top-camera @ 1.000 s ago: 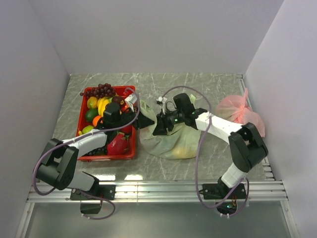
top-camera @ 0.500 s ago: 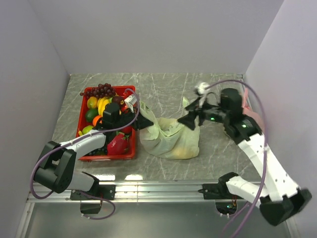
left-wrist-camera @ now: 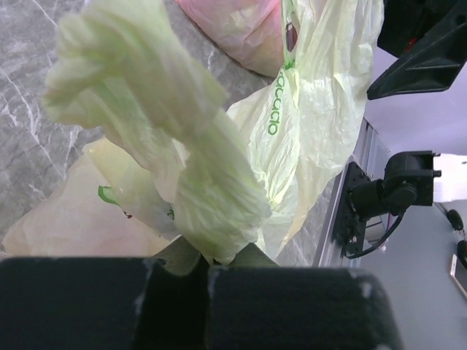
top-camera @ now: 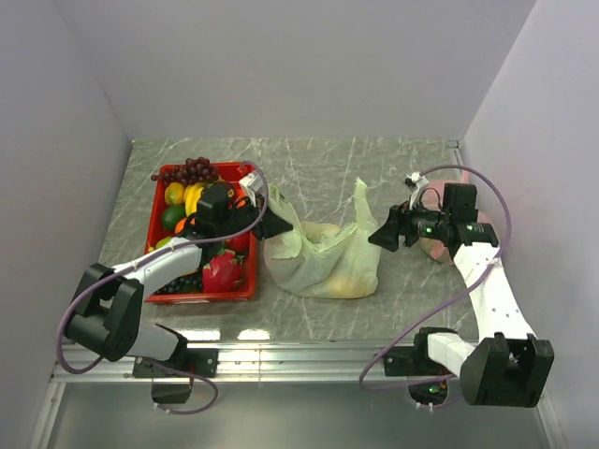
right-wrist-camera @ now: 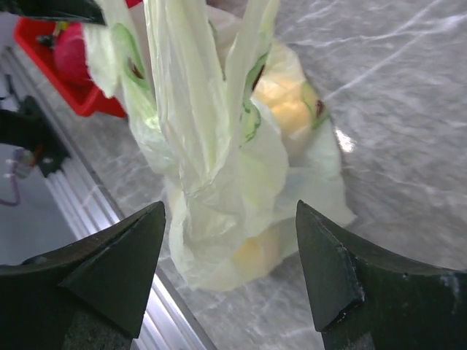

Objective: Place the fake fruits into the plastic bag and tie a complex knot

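Top external: left end effector point(top-camera: 274, 224) pinches the pale-green plastic bag point(top-camera: 323, 262).

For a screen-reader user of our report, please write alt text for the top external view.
The left gripper pinches a handle of the pale-green plastic bag; the right gripper stands open to its right. Fake fruits fill a red tray at left.

Your plastic bag point(top-camera: 323, 267) slumps at table centre: pale green, avocado print, with yellow fruit showing through its wall. One handle point(top-camera: 361, 201) stands free and the other point(left-wrist-camera: 182, 168) is pinched in the left gripper; they are apart and untied. Other fake fruits point(top-camera: 197, 198) fill the red tray point(top-camera: 220, 297) near the table's left edge.
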Motion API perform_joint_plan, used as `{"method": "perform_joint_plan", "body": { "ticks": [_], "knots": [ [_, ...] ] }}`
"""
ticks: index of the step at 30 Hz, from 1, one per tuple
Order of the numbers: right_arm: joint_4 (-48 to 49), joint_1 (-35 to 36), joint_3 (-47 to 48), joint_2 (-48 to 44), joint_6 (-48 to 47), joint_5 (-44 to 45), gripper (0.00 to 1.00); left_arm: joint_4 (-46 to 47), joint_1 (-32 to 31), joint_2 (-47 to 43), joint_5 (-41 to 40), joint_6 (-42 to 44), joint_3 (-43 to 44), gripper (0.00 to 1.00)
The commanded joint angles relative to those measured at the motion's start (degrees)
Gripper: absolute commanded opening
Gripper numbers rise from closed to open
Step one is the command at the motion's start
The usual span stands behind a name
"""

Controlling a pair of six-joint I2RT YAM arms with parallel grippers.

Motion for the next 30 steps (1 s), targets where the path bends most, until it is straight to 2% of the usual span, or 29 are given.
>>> {"method": "perform_joint_plan", "body": {
  "ticks": [1, 5, 8, 9, 10, 11, 12, 15, 19, 22, 27, 29, 30],
  "knots": [
    [10.7, 1.4, -2.1, 0.3, 5.3, -5.0, 0.79, -0.5, -0.5, 0.6, 2.0, 2.4, 2.1, 0.01],
    [19.1, 2.9, -4.4, 6.3, 10.7, -5.2, 0.77, -0.8, -0.9, 1.0, 2.5, 3.4, 2.8, 0.01],
    [24.1, 4.8, -4.2, 10.3, 16.2, -5.8, 0.59, -1.4, -1.4, 1.1, 2.7, 4.8, 3.3, 0.01],
    [25.1, 5.5, -4.1, 10.7, 17.2, -5.5, 0.45, -1.8, -1.9, 0.9, 2.9, 5.4, 3.5, 0.01],
    [26.2, 7.5, -4.3, 10.9, 18.1, -4.9, 0.38, -2.1, -2.2, 0.8, 3.5, 6.1, 3.7, 0.00],
    [28.1, 8.5, -4.3, 11.2, 19.5, -4.1, 0.31, -2.7, -2.6, 0.8, 3.9, 7.9, 4.0, 0.01],
    [28.9, 9.6, -4.2, 11.3, 20.1, -2.8, 0.19, -4.5, -3.6, 0.5, 4.1, 9.2, 4.3, 0.01],
    [28.3, 13.8, -2.9, 12.9, 20.3, -0.1, 0.00, -8.9, -6.7, -0.9, 4.6, 17.3, 5.9, 0.00],
    [21.8, 18.0, 0.9, 13.7, 11.9, 6.5, 0.00, -18.0, -10.3, -2.4, 3.5, 32.2, 8.7, 0.01],
    [17.8, 19.5, 1.7, 13.3, 8.3, 7.6, 0.00, -19.9, -10.7, -2.0, 3.7, 35.9, 10.7, 0.01],
    [18.2, 20.9, 2.7, 13.5, 7.9, 6.1, 0.00, -22.3, -13.2, -1.2, 4.5, 41.9, 12.2, 0.01],
    [17.1, 22.1, 3.8, 15.1, 6.7, 3.8, 0.00, -24.5, -13.8, -0.3, 6.2, 47.0, 14.6, 0.01],
    [16.4, 23.1, 4.0, 15.7, 6.1, 2.9, 0.00, -29.1, -14.5, 1.1, 6.8, 48.5, 15.7, 0.01]
  ]
}}
